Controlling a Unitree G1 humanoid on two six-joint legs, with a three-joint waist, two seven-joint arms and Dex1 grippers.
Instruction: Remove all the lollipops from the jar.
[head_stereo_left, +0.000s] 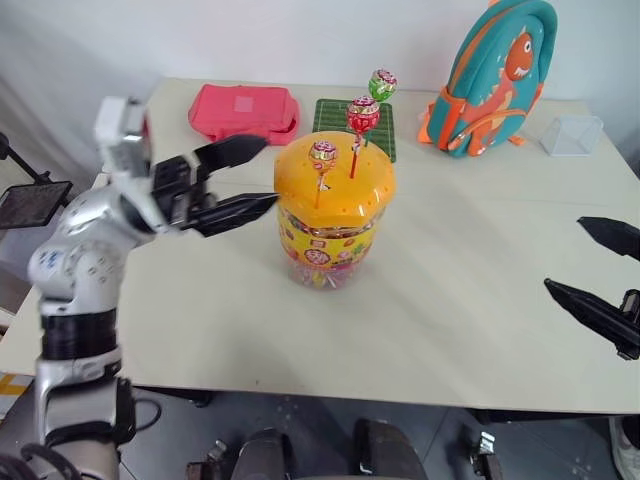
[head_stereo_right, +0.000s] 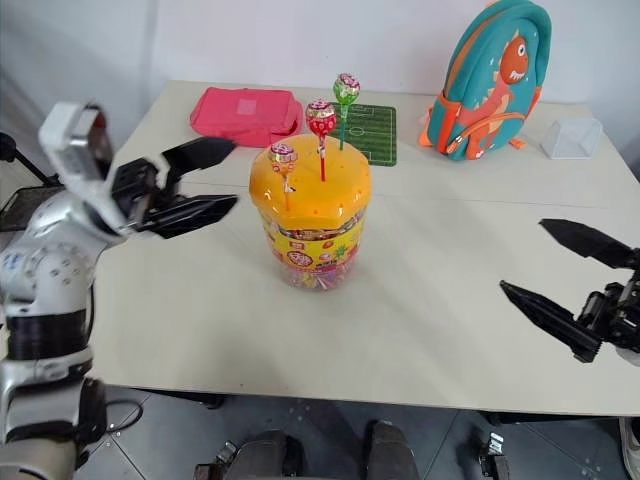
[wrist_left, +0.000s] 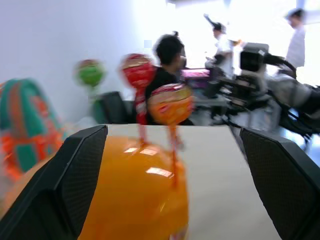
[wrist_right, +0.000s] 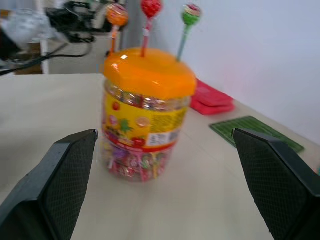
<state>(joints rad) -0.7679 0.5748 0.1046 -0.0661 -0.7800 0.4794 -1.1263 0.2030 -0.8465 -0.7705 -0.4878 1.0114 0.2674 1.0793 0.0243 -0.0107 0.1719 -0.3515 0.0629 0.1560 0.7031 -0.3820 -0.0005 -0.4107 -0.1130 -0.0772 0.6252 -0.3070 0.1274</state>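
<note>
The jar (head_stereo_left: 330, 235), a clear tub with an orange domed lid and a yellow-red label, stands mid-table. Three lollipops stick up from holes in its lid: an orange-pink one (head_stereo_left: 323, 155) nearest the left arm, a red one (head_stereo_left: 362, 115) in the middle, a green one (head_stereo_left: 382, 85) at the back. My left gripper (head_stereo_left: 255, 178) is open, raised to lid height just left of the jar, fingertips pointing at the orange-pink lollipop (wrist_left: 170, 104) and not touching it. My right gripper (head_stereo_right: 555, 262) is open, well to the right of the jar (wrist_right: 145, 112), holding nothing.
A pink pouch (head_stereo_left: 243, 110) and a green mat (head_stereo_left: 338, 118) lie behind the jar. A teal dinosaur backpack (head_stereo_left: 495, 75) stands at the back right beside a small clear box (head_stereo_left: 572, 135). People and equipment show in the background of the left wrist view.
</note>
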